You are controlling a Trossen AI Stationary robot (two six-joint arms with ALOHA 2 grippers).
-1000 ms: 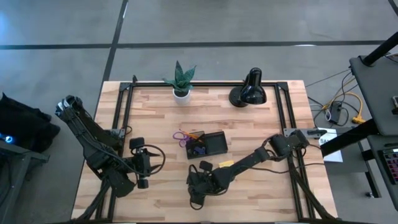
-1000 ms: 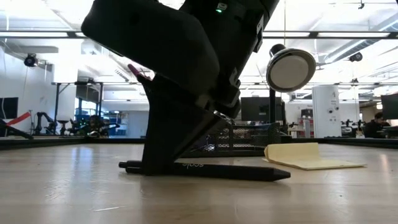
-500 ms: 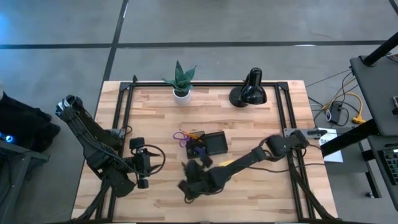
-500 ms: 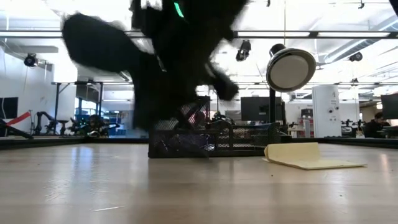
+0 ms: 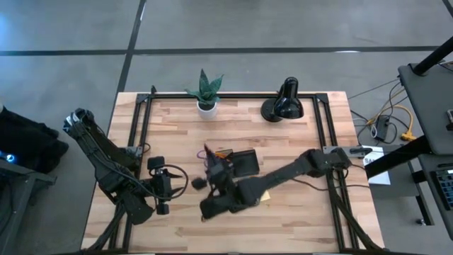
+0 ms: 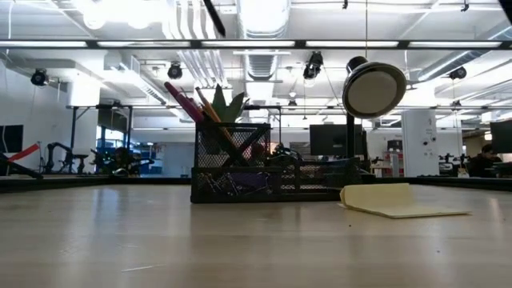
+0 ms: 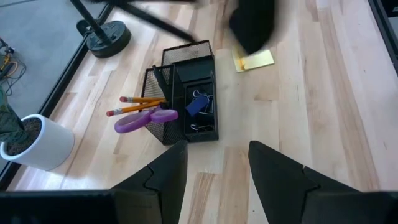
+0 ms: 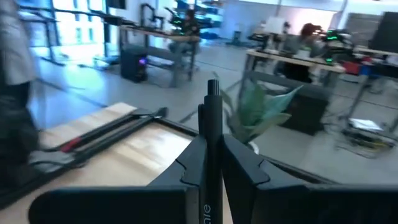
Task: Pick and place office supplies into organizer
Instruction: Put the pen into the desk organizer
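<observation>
We see the right gripper (image 8: pixel 210 163) raised above the light wooden plank surface (image 5: pixel 297 149), near the black wire-mesh desk organizer (image 5: pixel 239 164), with its two dark fingers (image 8: pixel 186 171) closed on a slim black pen (image 8: pixel 212 124) that stands upright between them in the right wrist view. In the high view the right arm reaches from the right edge across to the middle of the surface, and its gripper hangs at the organizer's front left, with the arm behind it partly over the yellow sticky-note pad (image 5: pixel 263 196).

The organizer sits near the middle of the surface. In the left wrist view its tall cup compartment holds two orange pencils (image 7: pixel 134 104) and the purple-handled scissors (image 7: pixel 146 119), all leaning out over the rim; a low compartment beside it holds a small bluish clip (image 7: pixel 198 104). The sticky-note pad lies flat on the surface, just beside the organizer but apart from it.

The left gripper (image 7: pixel 212 174) hovers over the left front part of the surface, its fingers (image 7: pixel 165 174) spread apart with nothing between them, facing the organizer.

At the far edge of the surface stand a small green plant in a white pot (image 5: pixel 205 92) and a black dome-headed desk lamp (image 5: pixel 284 102).
</observation>
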